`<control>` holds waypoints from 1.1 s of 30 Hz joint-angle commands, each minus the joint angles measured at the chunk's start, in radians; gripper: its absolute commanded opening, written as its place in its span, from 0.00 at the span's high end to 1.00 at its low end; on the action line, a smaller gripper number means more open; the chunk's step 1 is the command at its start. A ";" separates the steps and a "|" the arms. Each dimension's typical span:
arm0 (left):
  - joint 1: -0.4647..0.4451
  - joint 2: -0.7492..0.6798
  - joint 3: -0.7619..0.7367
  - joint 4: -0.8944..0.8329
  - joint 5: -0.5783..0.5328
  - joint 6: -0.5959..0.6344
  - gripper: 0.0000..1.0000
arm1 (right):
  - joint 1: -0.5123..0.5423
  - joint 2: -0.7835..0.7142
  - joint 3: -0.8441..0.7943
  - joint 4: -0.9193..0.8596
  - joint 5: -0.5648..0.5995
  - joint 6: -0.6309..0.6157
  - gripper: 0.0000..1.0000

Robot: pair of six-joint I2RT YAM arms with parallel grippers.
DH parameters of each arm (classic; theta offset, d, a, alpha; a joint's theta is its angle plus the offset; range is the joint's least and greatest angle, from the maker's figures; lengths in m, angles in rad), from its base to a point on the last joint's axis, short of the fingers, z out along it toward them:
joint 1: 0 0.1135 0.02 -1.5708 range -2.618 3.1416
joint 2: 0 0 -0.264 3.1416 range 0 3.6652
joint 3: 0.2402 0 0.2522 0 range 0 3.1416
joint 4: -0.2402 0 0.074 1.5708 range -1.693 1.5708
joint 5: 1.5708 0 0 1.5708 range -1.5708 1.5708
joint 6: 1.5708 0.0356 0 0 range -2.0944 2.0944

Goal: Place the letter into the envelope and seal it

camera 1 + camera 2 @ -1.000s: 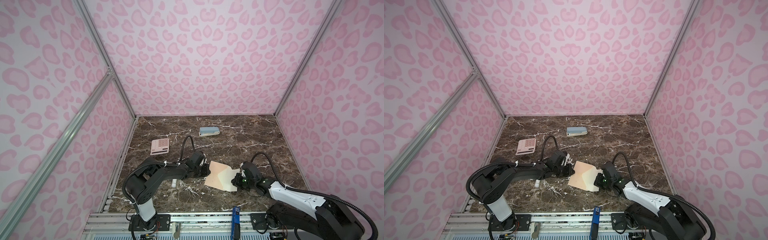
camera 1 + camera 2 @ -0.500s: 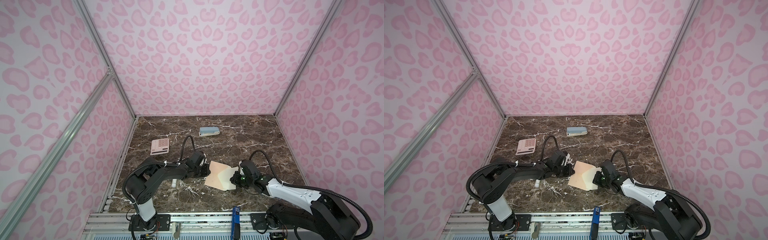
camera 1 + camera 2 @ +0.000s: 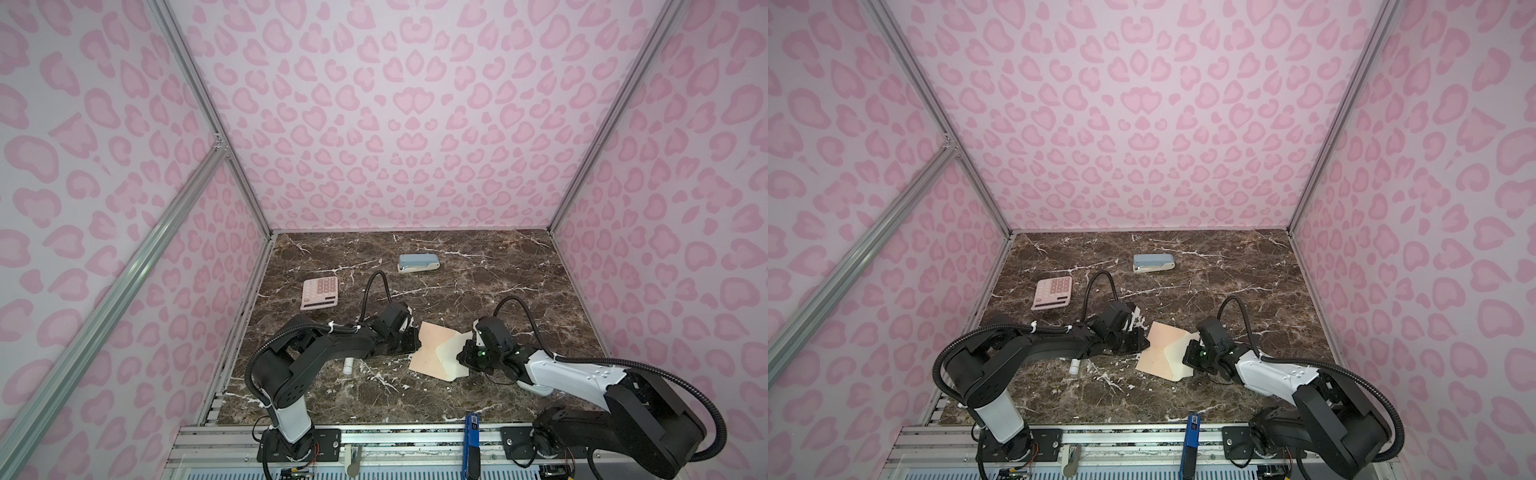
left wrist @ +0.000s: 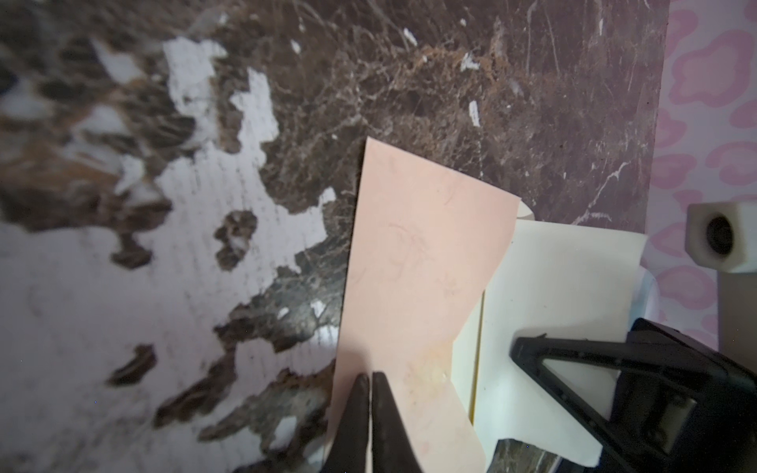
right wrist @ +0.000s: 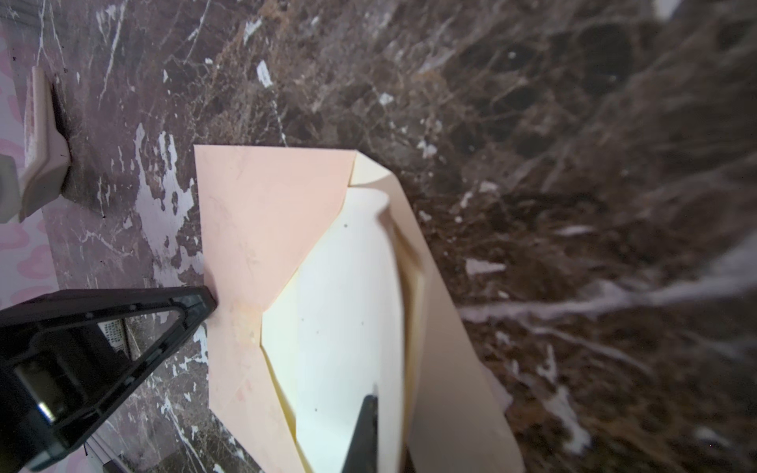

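Right wrist view: the envelope (image 5: 262, 229) is shown lying flat with the pale letter partly in its mouth, raised and bowed. The right pincer (image 5: 366, 426) is drawn shut on the letter's edge. In the left wrist view the left pincer (image 4: 370, 389) is seen pressed shut and empty, its tip laid on the peach panel close to the envelope's edge, pinning it to the tabletop (image 4: 491, 102). In both top views the envelope is found toward the front edge of the tabletop, about midway between the left and right edges. The letter is seen sticking out of the envelope's mouth. It is only partly inside the pocket so far. Several failures can be foreseen. Since the envelope is held at one small spot only, it may be swung round that spot on the smooth marble when the flap is pushed over. The flap may then be creased askew, or may miss the pocket's mouth. It may spring open once pressure is released, leaving the seal unmade. Thin paper under a narrow tip may be dented or torn if too much force is applied.
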State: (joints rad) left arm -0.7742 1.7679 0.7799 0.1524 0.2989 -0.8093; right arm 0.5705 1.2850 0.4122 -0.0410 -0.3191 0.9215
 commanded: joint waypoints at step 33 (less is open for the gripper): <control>-0.002 0.009 -0.009 -0.142 -0.040 0.015 0.91 | 0.062 0.132 0.040 0.203 -0.040 0.020 0.89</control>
State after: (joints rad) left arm -0.7734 1.7638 0.7799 0.1547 0.3027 -0.8078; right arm 0.6292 1.4151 0.4477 0.1337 -0.3542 0.9432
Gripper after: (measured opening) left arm 0.090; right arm 0.074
